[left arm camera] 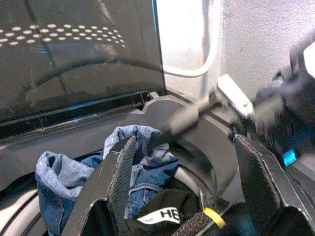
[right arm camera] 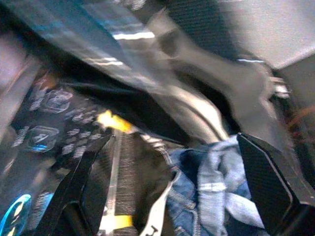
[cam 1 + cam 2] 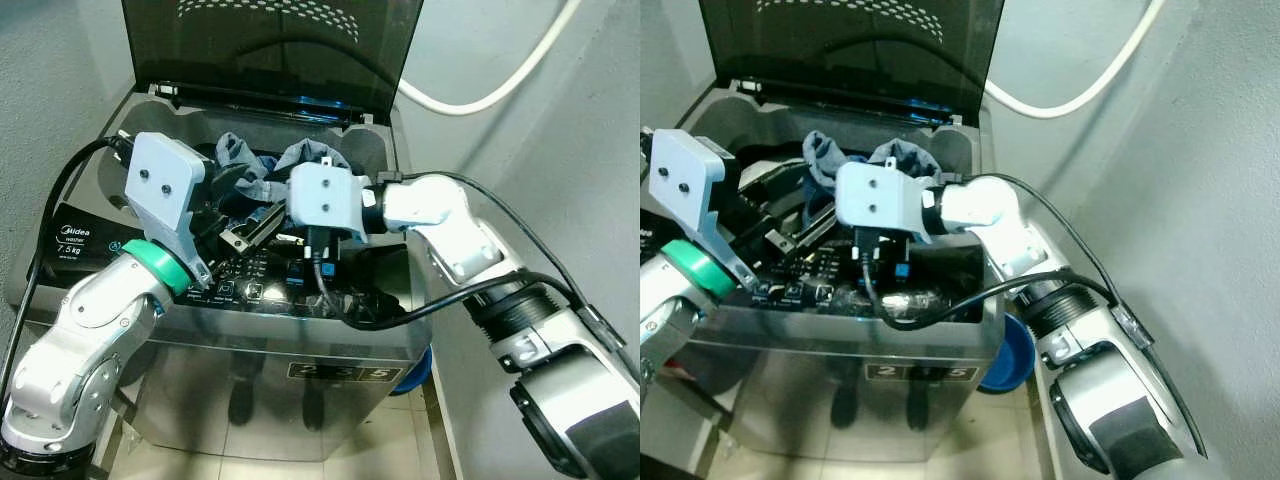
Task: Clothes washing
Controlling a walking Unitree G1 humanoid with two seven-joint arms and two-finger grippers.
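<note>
Denim jeans (image 3: 262, 168) fill one washer (image 3: 380, 160); two grippers, left (image 1: 189, 189), right (image 2: 187, 189), hover agape.

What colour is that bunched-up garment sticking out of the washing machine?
Faded blue denim, lighter on the folds, lying beside something black. It shows best in the left wrist view.

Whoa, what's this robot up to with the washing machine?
It is loading laundry. The top-loading washing machine stands with its lid up, and blue denim clothes along with a black garment are piled at the mouth of the drum. Both arms reach over the opening: the left gripper and the right gripper each hover with fingers spread just above the pile, neither holding anything.
</note>
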